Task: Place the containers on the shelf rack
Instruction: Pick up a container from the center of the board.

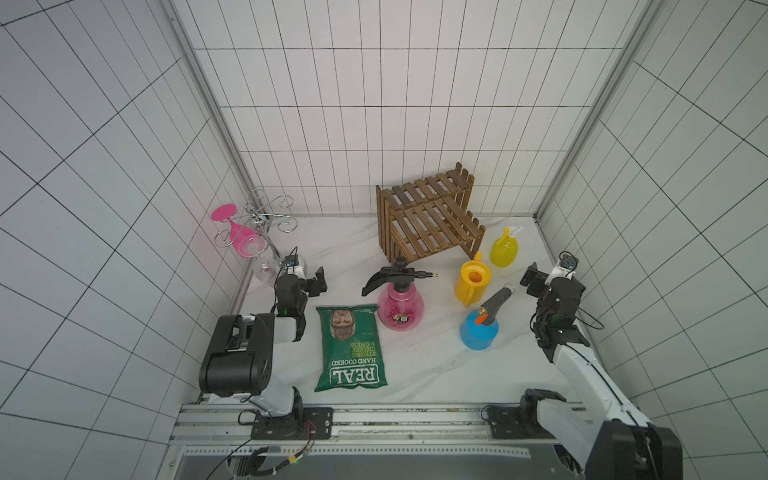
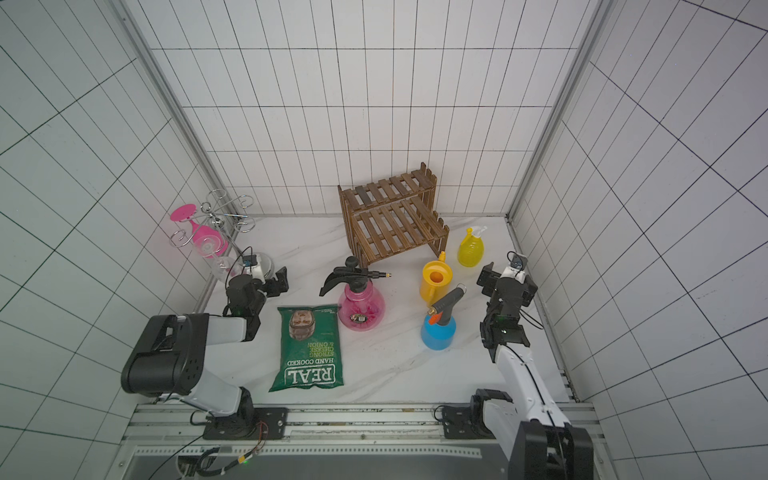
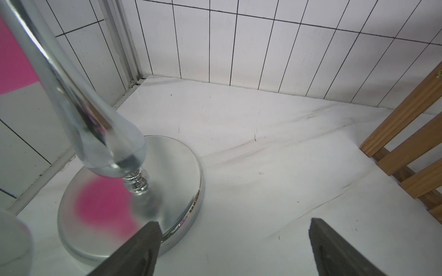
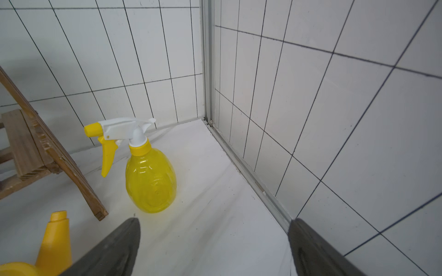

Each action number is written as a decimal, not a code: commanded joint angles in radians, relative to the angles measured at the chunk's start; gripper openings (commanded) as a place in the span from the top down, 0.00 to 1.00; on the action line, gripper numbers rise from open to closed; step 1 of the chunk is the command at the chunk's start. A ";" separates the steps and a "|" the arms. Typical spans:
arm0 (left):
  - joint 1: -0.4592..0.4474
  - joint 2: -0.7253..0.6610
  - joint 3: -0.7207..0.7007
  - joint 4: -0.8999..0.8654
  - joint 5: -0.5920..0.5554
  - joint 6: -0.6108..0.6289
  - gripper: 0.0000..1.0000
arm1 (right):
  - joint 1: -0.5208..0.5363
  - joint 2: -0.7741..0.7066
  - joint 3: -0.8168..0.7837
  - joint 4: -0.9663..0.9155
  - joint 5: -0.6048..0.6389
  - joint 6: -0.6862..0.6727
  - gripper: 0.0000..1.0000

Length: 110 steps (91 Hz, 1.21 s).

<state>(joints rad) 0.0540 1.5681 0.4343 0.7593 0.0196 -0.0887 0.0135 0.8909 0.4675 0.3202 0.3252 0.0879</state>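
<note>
Left gripper (image 3: 233, 223) and right gripper (image 4: 214, 221) stand spread, empty; in a top view the pink sprayer (image 1: 401, 309) stands below the shelf rack (image 1: 432, 226).

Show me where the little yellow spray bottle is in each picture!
In a top view: yellow spray bottle stands right of the shelf rack.
In a top view: bottle, same place.
Left wrist view: not in it.
Right wrist view: bottle upright beside the rack's leg.
Shared landmark: the shelf rack.
</note>
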 commanded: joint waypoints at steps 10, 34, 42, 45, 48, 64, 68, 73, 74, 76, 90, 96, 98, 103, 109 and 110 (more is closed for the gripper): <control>0.003 -0.006 0.007 0.024 -0.001 0.007 0.02 | 0.003 -0.213 0.150 -0.434 -0.022 0.061 0.01; 0.003 -0.017 0.021 0.002 0.005 0.009 0.02 | 0.002 -0.346 0.341 -0.758 -0.111 0.174 0.01; 0.002 -0.062 0.053 -0.103 -0.012 0.001 0.02 | 0.003 -0.355 0.385 -0.814 -0.177 0.217 0.01; 0.002 -0.097 0.074 -0.184 -0.018 -0.005 0.02 | 0.003 -0.360 0.390 -0.817 -0.216 0.228 0.01; 0.003 -0.131 0.088 -0.244 -0.023 -0.017 0.02 | 0.003 -0.366 0.391 -0.815 -0.258 0.245 0.01; -0.009 -0.304 0.077 -0.417 -0.038 -0.068 0.02 | 0.004 -0.401 0.354 -0.758 -0.392 0.347 0.01; -0.013 -0.351 0.070 -0.448 -0.038 -0.068 0.02 | 0.005 -0.414 0.346 -0.745 -0.415 0.366 0.01; -0.016 -0.396 0.073 -0.509 -0.031 -0.066 0.02 | 0.009 -0.428 0.330 -0.727 -0.443 0.375 0.01; -0.016 -0.407 0.075 -0.524 -0.029 -0.066 0.02 | 0.012 -0.431 0.329 -0.723 -0.446 0.376 0.01; -0.016 -0.423 0.077 -0.551 -0.022 -0.063 0.02 | 0.018 -0.436 0.325 -0.719 -0.450 0.375 0.01; -0.020 -0.609 0.091 -0.745 0.004 -0.090 0.02 | 0.073 -0.477 0.312 -0.710 -0.463 0.357 0.01; -0.020 -0.689 0.103 -0.823 -0.009 -0.129 0.02 | 0.097 -0.489 0.314 -0.710 -0.467 0.344 0.01; -0.022 -0.715 0.109 -0.852 -0.011 -0.145 0.02 | 0.104 -0.494 0.314 -0.710 -0.467 0.343 0.01; -0.024 -0.776 0.127 -0.912 -0.010 -0.187 0.01 | 0.123 -0.501 0.314 -0.707 -0.464 0.339 0.01; -0.024 -0.832 0.148 -0.958 0.003 -0.216 0.01 | 0.147 -0.506 0.312 -0.702 -0.456 0.333 0.01; -0.024 -0.842 0.151 -0.966 0.005 -0.221 0.01 | 0.150 -0.507 0.312 -0.701 -0.456 0.333 0.01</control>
<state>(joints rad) 0.0334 0.8021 0.5312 -0.0425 0.0090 -0.2264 0.1246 0.3988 0.7853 -0.4152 -0.1196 0.4309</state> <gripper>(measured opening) 0.984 0.990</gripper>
